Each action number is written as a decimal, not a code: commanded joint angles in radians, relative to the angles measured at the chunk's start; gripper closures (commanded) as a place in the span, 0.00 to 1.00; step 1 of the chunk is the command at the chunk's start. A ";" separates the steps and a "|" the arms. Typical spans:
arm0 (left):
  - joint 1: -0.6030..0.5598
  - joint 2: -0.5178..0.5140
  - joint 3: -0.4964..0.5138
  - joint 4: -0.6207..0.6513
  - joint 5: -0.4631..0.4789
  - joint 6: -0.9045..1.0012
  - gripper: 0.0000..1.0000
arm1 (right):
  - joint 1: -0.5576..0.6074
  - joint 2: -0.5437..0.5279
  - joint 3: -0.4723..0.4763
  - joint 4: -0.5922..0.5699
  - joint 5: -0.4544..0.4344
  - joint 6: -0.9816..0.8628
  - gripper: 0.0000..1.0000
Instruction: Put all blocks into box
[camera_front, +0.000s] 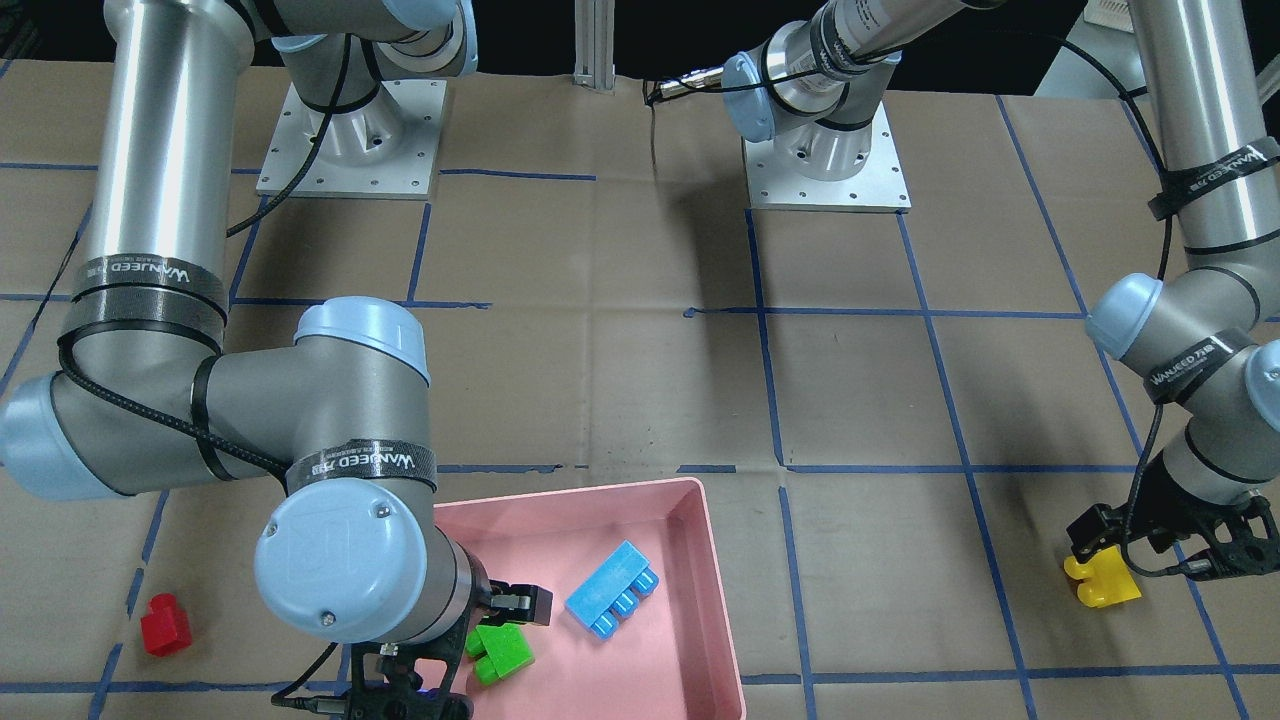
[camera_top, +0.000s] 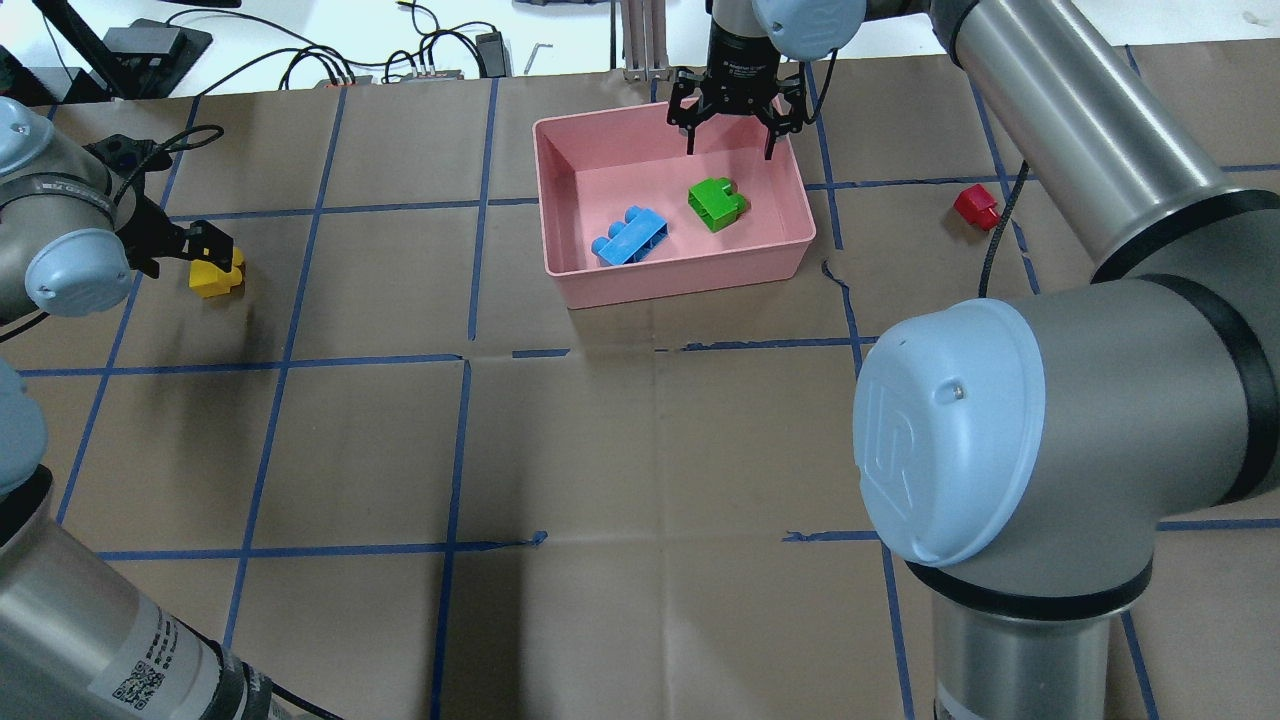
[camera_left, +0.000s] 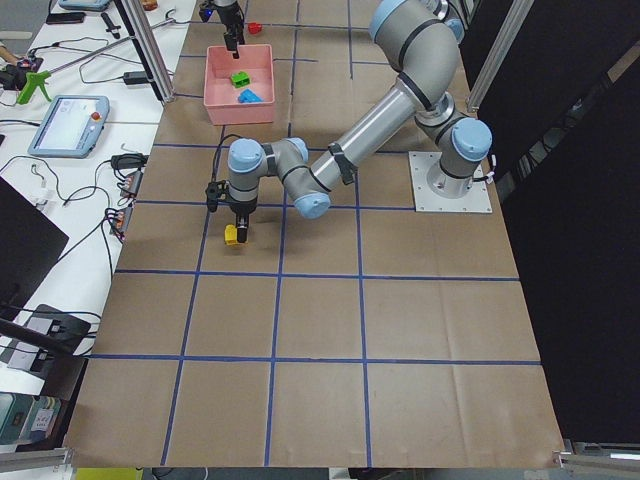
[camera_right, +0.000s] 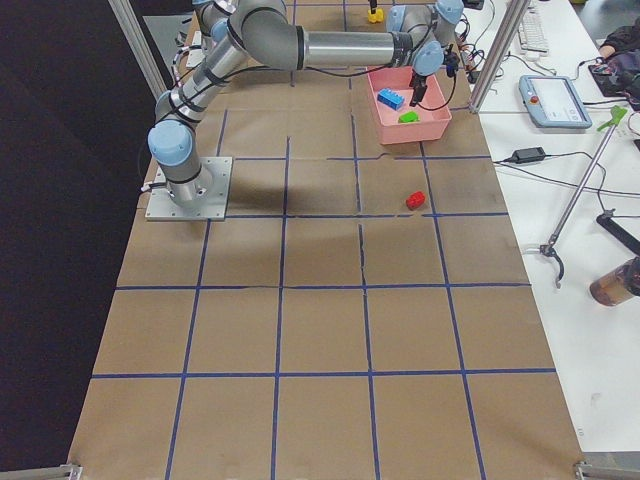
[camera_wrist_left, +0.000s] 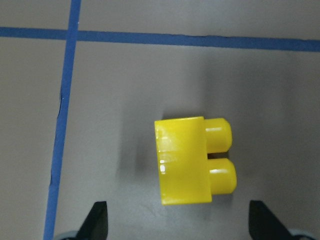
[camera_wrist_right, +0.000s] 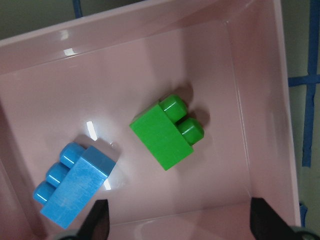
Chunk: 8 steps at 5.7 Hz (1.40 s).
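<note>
The left gripper (camera_wrist_left: 180, 222) is held spread above the yellow two-stud block (camera_wrist_left: 192, 161), with nothing pinched. In its wrist view the block is seen between the two fingertips, close to centred. The block's long axis is laid across the line joining the fingers and its studs are turned toward one finger. A closing would therefore be judged to meet studs on one side and the flat base on the other. This block is placed near the left edge of the counter (camera_top: 600, 450), well apart from the pink tray (camera_top: 690, 275), which is set by the far edge around the middle.

The right gripper (camera_top: 730, 152) is likewise spread and empty, hung over the far side of the tray. The green block (camera_top: 717, 204) and the light-blue three-stud block (camera_top: 630, 235) are laid inside it, apart from each other. The small red block (camera_top: 975, 205) is left on the counter between the tray and the right edge, and the right arm is the nearer one to it.

How high the left fingertips are held over the counter cannot be told. In the front-facing view the right gripper is cut off at the lower border, and part of the green block is covered by it.
</note>
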 joint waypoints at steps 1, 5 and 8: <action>0.001 -0.030 0.032 -0.022 -0.025 -0.003 0.01 | -0.032 -0.081 0.007 0.070 -0.026 -0.010 0.00; 0.002 -0.065 0.046 -0.027 -0.025 -0.003 0.01 | -0.370 -0.157 0.010 0.129 -0.081 -0.556 0.01; 0.002 -0.077 0.061 -0.027 -0.021 -0.003 0.08 | -0.474 -0.146 0.086 0.086 -0.078 -0.857 0.01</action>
